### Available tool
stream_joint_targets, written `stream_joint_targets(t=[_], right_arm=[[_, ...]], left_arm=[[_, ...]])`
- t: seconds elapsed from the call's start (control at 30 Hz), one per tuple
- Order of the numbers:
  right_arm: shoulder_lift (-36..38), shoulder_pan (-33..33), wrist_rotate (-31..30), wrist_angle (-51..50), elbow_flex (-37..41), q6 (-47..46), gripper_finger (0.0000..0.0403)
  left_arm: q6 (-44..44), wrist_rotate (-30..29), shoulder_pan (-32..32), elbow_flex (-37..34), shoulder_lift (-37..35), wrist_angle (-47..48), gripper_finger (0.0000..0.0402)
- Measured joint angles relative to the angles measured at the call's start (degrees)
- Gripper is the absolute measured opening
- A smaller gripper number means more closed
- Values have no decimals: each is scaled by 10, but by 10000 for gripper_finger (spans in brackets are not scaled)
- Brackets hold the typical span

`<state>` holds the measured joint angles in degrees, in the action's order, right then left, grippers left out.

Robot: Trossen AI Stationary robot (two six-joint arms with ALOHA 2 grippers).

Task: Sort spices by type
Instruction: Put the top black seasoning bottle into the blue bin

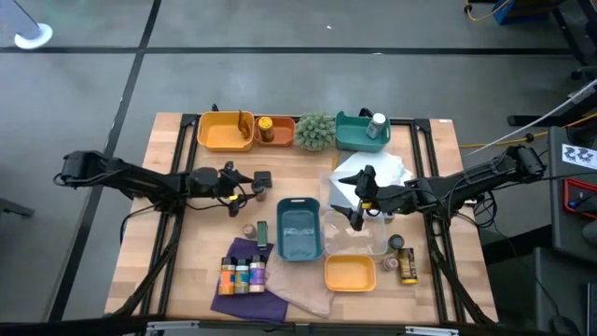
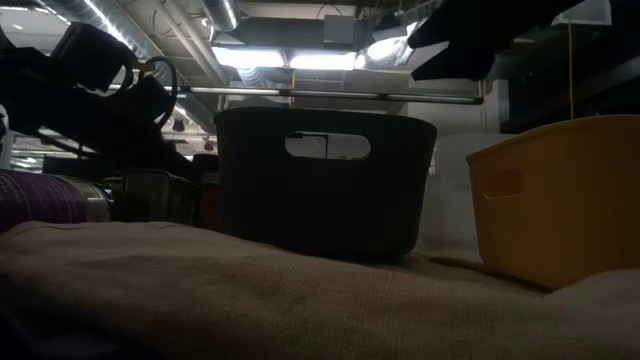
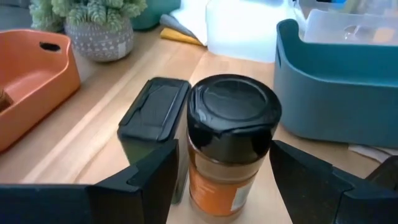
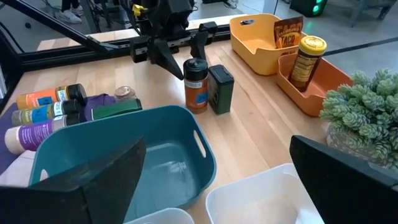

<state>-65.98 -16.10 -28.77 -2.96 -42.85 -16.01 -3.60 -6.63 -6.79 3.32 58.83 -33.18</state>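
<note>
An orange spice jar with a black lid (image 3: 233,143) (image 4: 196,84) stands upright on the wood, next to a black rectangular tin (image 3: 152,115) (image 4: 221,87). My left gripper (image 1: 244,185) (image 3: 224,180) is open, level with the table, one finger on each side of the jar, with narrow gaps showing. My right gripper (image 1: 359,199) (image 4: 217,149) is open wide and hovers over the clear tubs beside the blue-teal tray (image 1: 298,245). More spice bottles (image 1: 242,273) lie on a purple cloth, and two jars (image 1: 403,259) rest near the table's right edge.
Along the far edge stand a yellow tray (image 1: 210,131), an orange tray (image 1: 279,140) holding a yellow-lidded jar, a green plant (image 1: 315,131) and a teal tray (image 1: 350,138) with a white bottle (image 1: 378,124). A small yellow tray (image 1: 350,280) sits near the front. A beige cloth (image 2: 300,290) lies under the near things.
</note>
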Motion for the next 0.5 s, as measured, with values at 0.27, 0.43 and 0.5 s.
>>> stream_joint_targets(t=[0.27,0.43,0.5], right_arm=[[0,0,3,-1,0,0,397],[0,0,3,-1,0,0,397],[0,0,3,-1,0,0,397]], left_arm=[[9,0,0,28,47,-9,237],[20,0,0,45,75,-8,237],[20,0,0,51,87,-9,237]])
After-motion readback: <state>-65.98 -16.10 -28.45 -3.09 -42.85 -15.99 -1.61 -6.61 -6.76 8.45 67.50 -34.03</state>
